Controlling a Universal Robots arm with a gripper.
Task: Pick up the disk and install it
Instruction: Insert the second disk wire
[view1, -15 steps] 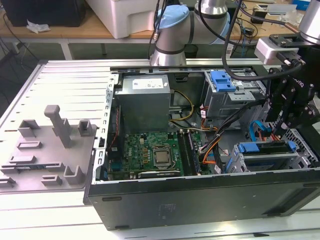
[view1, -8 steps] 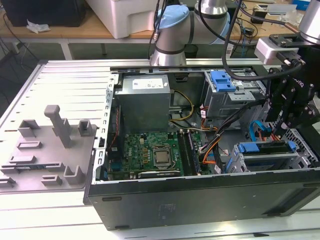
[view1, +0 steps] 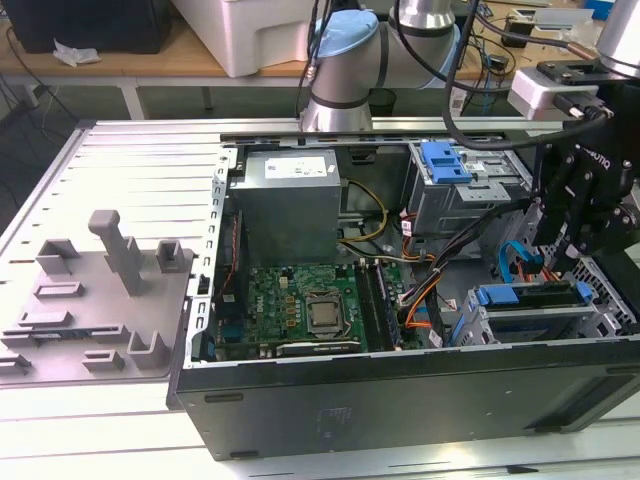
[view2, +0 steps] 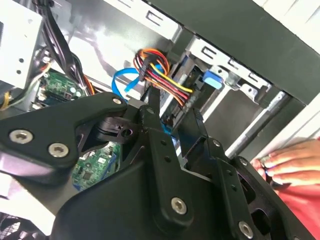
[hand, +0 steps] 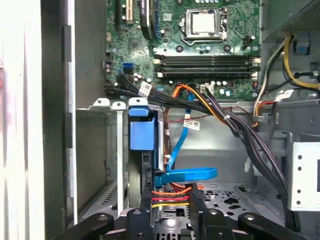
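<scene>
The disk (view1: 535, 297) lies in the drive cage at the case's front corner, on the exterior view's right, with its blue carrier (view1: 497, 296) facing the inside of the case. My gripper (view1: 570, 255) hangs just above it. In the first wrist view the disk's blue carrier end (hand: 141, 132) stands in the metal bay. One of my fingers (hand: 146, 197) rests by its edge. My gripper (hand: 171, 200) is open, and only coloured wires lie between the fingers. In the second wrist view my gripper (view2: 172, 112) points at a power connector with a wire bundle (view2: 156, 65).
A second blue carrier (view1: 445, 160) sits in the upper bay. A blue data cable (hand: 190, 175) and black wire bundles (hand: 235, 125) cross the bay. The motherboard (view1: 300, 310) covers part of the case floor. A person's hand (view2: 287, 161) is outside the case. A grey fixture (view1: 100, 290) stands outside.
</scene>
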